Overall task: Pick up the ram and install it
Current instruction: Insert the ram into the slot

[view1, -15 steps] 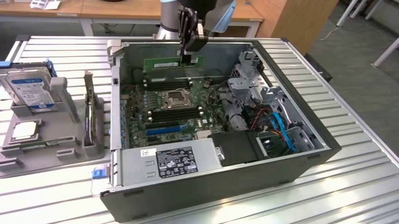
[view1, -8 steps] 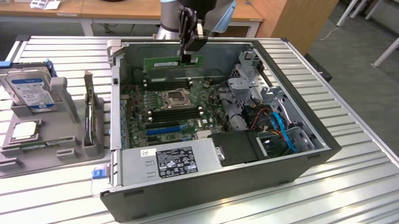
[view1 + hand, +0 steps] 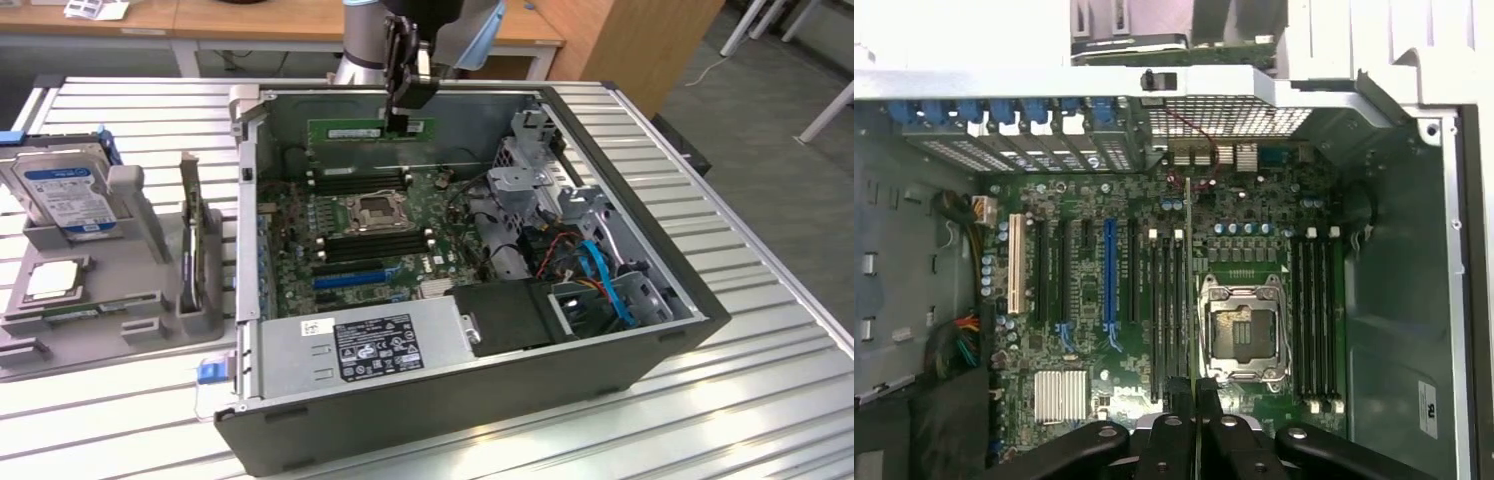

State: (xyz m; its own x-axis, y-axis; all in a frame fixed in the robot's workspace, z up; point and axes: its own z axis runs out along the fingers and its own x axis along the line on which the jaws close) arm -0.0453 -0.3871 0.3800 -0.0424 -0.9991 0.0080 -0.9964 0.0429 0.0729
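Fingers (image 3: 412, 92) closed on top edge of ram (image 3: 350, 130); stick held level over open computer case (image 3: 534, 400) on tabletop (image 3: 781, 340). Wrist view: ram edge-on, running along memory slots (image 3: 1166, 300) just beside CPU socket (image 3: 1244, 335). Judgement: keep it upright, parallel to one slot, ends seated evenly.

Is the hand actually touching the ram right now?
Touching. The exterior view shows the hand closed on the ram at its top edge, holding it upright over the open case.
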